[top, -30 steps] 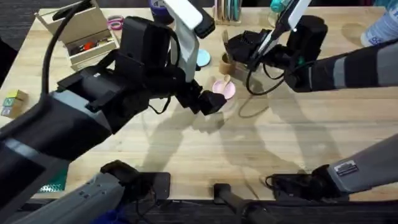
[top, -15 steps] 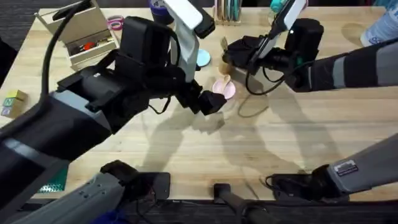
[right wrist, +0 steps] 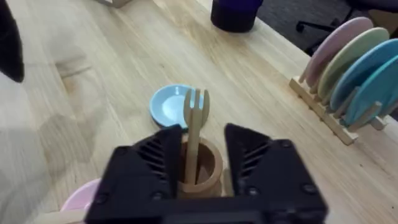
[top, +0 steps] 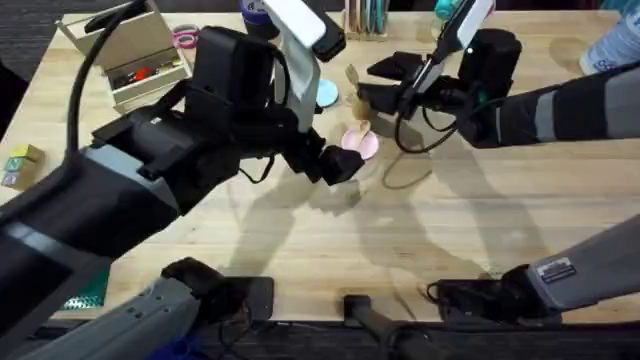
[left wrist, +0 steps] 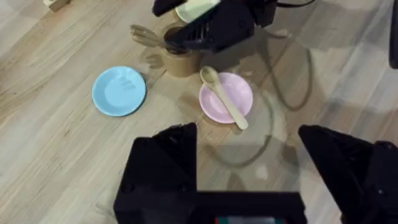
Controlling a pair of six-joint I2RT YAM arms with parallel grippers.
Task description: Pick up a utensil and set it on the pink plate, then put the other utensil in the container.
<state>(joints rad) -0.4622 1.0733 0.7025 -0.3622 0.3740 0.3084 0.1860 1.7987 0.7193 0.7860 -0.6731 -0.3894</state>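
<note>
Pale wood planks run under everything we see from overhead, with the pink plate (top: pixel 361 142) near the table's middle and a spoon (top: pixel 362 131) lying on it. Just beyond the plate stands the brown container (top: pixel 366 101), and the fork (top: pixel 352 76) rises out of it with its prongs up. Our right gripper (top: pixel 385 86) sits right at that cup, reaching in from the right side, so it is plainly the nearer one to the fork. Our left gripper (top: pixel 345 166) hangs just on the near side of the plate.

From the left wrist, we see our black fingers (left wrist: pixel 163 163) standing wide apart with nothing between them, above bare table near the pink plate (left wrist: pixel 231 92). The spoon (left wrist: pixel 223 97) lies diagonally across the plate, bowl toward the cup, handle tip jutting past the rim on the nearer side. A light blue plate (left wrist: pixel 119 91) lies well to one side. The container (left wrist: pixel 179 61) is beyond, partly covered by the other arm, and the fork (left wrist: pixel 145 35) leans out of it.

From the right wrist, our two fingers (right wrist: pixel 157 163) flank the container (right wrist: pixel 200 168), parted, and the fork (right wrist: pixel 194 138) stands between them, its long axis nearly upright, prongs up, handle end down inside the cup. We cannot tell whether the pads touch the handle. We judge both placements essentially made; the next move is to open our right gripper further and draw it back to the right, so as not to tip the cup.
</note>
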